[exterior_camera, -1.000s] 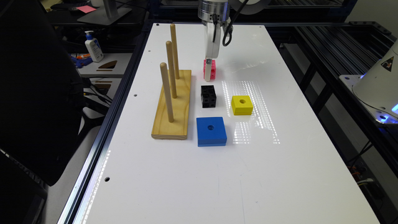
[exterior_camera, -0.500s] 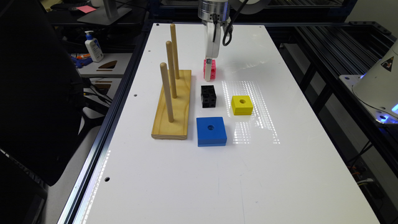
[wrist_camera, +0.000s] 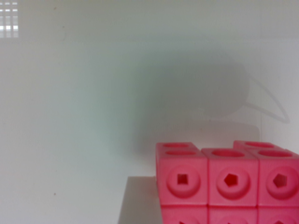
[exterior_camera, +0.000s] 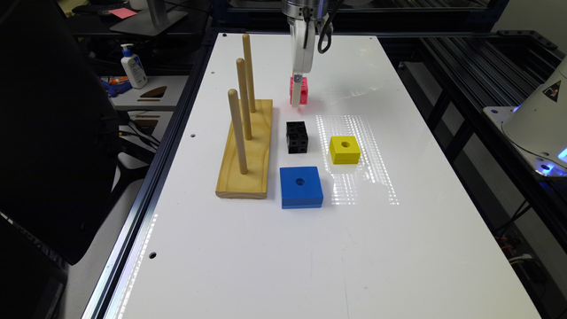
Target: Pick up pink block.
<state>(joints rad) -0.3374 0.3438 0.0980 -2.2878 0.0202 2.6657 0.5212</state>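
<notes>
In the exterior view, a wooden peg stand [exterior_camera: 246, 146] sits at the left; beside it lie a blue block [exterior_camera: 301, 187] and a black cube [exterior_camera: 297, 137]. Beyond, the gripper [exterior_camera: 297, 91] holds the pink block [exterior_camera: 302, 91] just above the table [exterior_camera: 310, 257]. A yellow block [exterior_camera: 344, 149] lies right.

Glossy white table [exterior_camera: 274, 248]; smooth pink plastic block [wrist_camera: 229, 184]; pale grained wood peg stand [exterior_camera: 246, 150]

The pink block [exterior_camera: 300, 90] [wrist_camera: 229, 184] — snapped-together mini cubes with round holes — is held in the gripper just above the white table.
</notes>
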